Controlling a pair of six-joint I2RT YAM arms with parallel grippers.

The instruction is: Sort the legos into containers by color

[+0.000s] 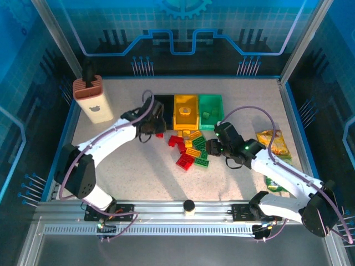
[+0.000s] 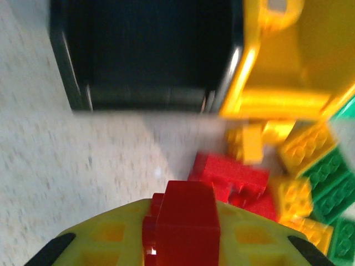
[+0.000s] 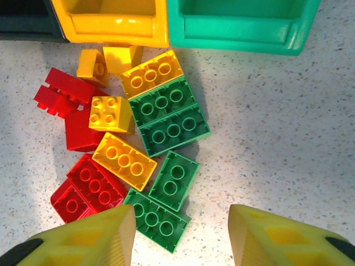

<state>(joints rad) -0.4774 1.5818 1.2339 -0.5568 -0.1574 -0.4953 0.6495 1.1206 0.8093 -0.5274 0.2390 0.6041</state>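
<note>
Gripping a red lego (image 2: pixel 186 221) with the left gripper (image 1: pixel 154 126), fingers closed tight on its sides, just short of the near wall of the black bin (image 2: pixel 144 100); lifted off the bench (image 3: pixel 277 138). Hovering over the loose legos (image 3: pixel 123 160) with the right gripper (image 3: pixel 183 235), fingers partly apart, holding nothing, a green brick (image 3: pixel 157 220) lying below the gap. Lying bunched on the bench right before the yellow bin (image 3: pixel 116 25) and green bin (image 3: pixel 238 27): red, yellow and green bricks, several touching. Standing side by side from the left: black, yellow, green bins. Sitting inside the yellow bin, one yellow brick (image 1: pixel 185 111); inside the green bin, one green piece (image 1: pixel 207 114). Standing well apart at far left, a beige holder (image 1: pixel 91 100); lying by the right arm, a snack packet (image 1: pixel 273 141).
</note>
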